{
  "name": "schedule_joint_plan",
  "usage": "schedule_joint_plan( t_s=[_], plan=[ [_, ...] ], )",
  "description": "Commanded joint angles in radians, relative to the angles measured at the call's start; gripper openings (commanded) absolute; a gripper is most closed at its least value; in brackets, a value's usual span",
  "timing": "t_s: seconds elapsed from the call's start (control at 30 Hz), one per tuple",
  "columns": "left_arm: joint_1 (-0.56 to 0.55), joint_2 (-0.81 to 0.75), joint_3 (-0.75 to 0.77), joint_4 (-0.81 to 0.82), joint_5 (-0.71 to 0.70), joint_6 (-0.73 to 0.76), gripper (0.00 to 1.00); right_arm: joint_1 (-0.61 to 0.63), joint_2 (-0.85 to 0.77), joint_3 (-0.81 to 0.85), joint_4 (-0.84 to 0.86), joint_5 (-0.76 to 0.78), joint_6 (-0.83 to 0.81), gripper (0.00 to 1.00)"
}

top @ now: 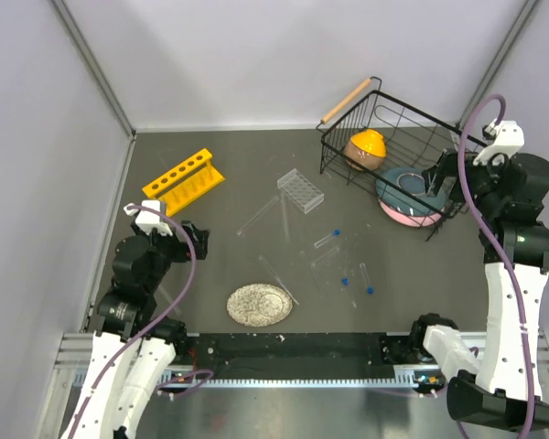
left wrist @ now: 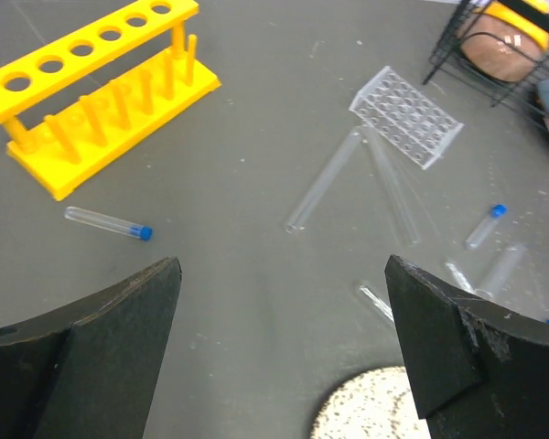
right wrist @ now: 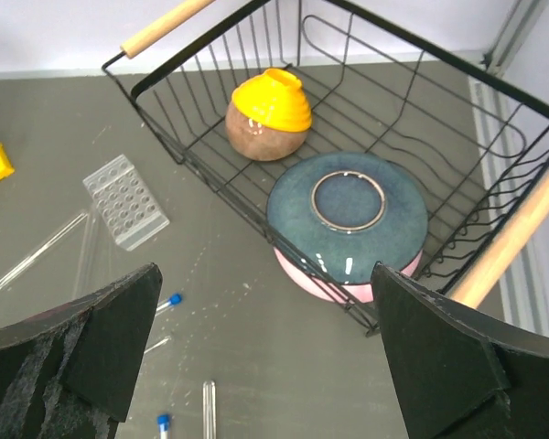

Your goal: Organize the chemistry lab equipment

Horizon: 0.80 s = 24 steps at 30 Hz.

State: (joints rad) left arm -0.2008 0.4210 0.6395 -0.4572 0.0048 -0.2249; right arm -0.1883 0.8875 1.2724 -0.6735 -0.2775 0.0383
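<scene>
The left tool stood wide and empty above loose test tubes. The right tool, also wide and empty, hung near the wire basket.

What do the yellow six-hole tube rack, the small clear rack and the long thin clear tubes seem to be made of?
Yellow six-hole tube rack: likely moulded plastic, one even opaque colour, slight sheen. Small clear rack: probably hard transparent plastic; the table shows through its grid of wells. Long thin clear tubes: glass or clear plastic, see-through with bright edges; the look leaves it open.
</scene>
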Motion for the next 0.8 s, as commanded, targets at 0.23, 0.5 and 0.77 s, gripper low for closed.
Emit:
schedule_joint_plan(
  t_s=[0.23,0.5,0.77],
  plan=[
    [0.004,0.108,0.201,-0.090,0.259,-0.077,0.99,0.019,0.044,0.062,-0.176,-0.773,-0.419,0.99],
    [0.004,0.133,0.252,-0.118,0.296,-0.067,0.99,0.029,0.015,-0.034,-0.241,-0.830,-0.515,0.99],
    [0.004,0.111,0.255,-0.167,0.336,-0.051,0.99,0.030,-0.019,-0.111,-0.261,-0.818,-0.589,0.99]
  ],
)
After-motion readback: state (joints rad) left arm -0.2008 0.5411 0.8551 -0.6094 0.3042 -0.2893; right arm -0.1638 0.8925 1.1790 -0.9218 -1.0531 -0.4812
